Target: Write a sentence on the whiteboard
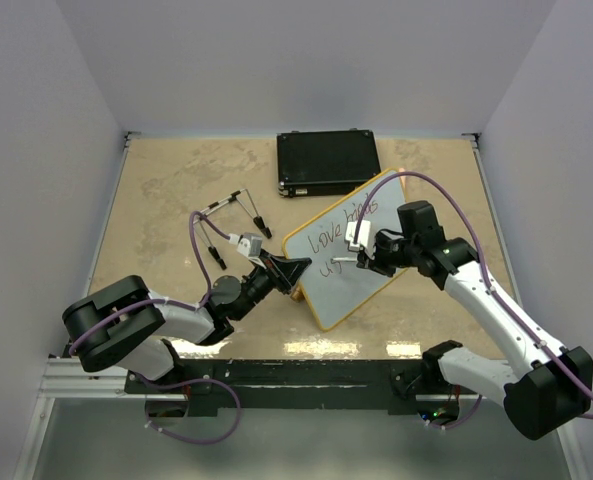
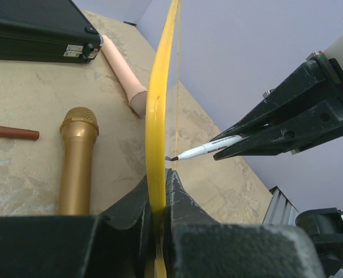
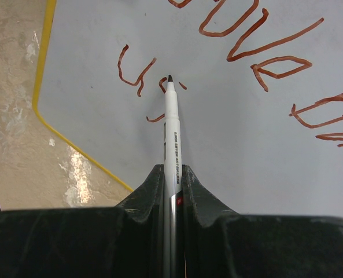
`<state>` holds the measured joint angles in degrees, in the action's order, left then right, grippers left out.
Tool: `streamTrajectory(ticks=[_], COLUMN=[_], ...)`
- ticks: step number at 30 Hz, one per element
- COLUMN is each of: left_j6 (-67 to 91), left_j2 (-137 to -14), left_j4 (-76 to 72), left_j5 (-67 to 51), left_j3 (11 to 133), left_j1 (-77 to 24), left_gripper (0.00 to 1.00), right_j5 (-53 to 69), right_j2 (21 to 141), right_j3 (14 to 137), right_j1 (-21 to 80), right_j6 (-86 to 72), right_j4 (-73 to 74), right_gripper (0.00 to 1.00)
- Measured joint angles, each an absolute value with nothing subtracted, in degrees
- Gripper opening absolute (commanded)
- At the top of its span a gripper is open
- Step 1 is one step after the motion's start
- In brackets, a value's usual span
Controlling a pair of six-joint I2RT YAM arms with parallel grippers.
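The whiteboard (image 1: 348,272), pale with a yellow frame, is held up tilted above the middle of the table. My left gripper (image 1: 294,268) is shut on its left edge; in the left wrist view the frame (image 2: 158,116) runs edge-on between my jaws (image 2: 159,179). My right gripper (image 1: 361,258) is shut on a white marker (image 3: 172,127), whose tip touches the board face (image 3: 217,145). The sentence (image 1: 341,232) reads "Love bin.." on the top line. Below it are "u" and a partial letter (image 3: 137,70) in red-brown ink. The marker also shows in the left wrist view (image 2: 209,149).
A black case (image 1: 326,162) lies behind the board. A gold microphone (image 2: 77,162), a pink cylinder (image 2: 122,66) and a small red-brown cap (image 2: 18,132) lie on the table past the board. A thin wire frame with black tips (image 1: 231,215) lies to the left.
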<state>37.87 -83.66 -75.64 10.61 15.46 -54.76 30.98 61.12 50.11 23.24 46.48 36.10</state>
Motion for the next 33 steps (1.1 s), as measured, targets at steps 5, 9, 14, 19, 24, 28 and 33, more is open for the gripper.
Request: streamTrajectory(ticks=[5,9,14,19,24,28,33], left_j6=[37.87,37.91,37.91,37.91,37.89,37.91,37.91], left_j2=[-83.66,-83.66,-83.66,-83.68,-83.68,-83.68,-83.68], left_j4=[-75.64,-75.57,-75.57,-75.59,-75.59,-75.59,-75.59], left_j5=[10.61,10.66,10.66,10.66,10.66,10.7,10.7], left_j3=[15.46,15.46,15.46,15.46,15.46,15.46,15.46], left_j1=[-54.76,-54.76,-54.74,-54.72,-54.72,-54.72,-54.57], left_gripper=[0.0,0.0,0.0,0.0,0.0,0.0,0.0], right_j5=[30.98,31.03,31.0,30.59,29.47,29.08,28.75], right_j2=[61.14,61.67,61.87,61.82,61.21,60.99,60.97], right_j3=[50.11,50.11,50.11,50.11,49.98,49.67,49.47], right_j1=[23.27,23.57,23.73,23.77,24.1,24.1,24.1], right_j6=[46.5,46.54,46.54,45.91,44.21,43.07,42.11], right_j4=[36.14,36.4,36.58,36.36,35.79,35.0,34.48], right_gripper=[0.0,0.0,0.0,0.0,0.0,0.0,0.0])
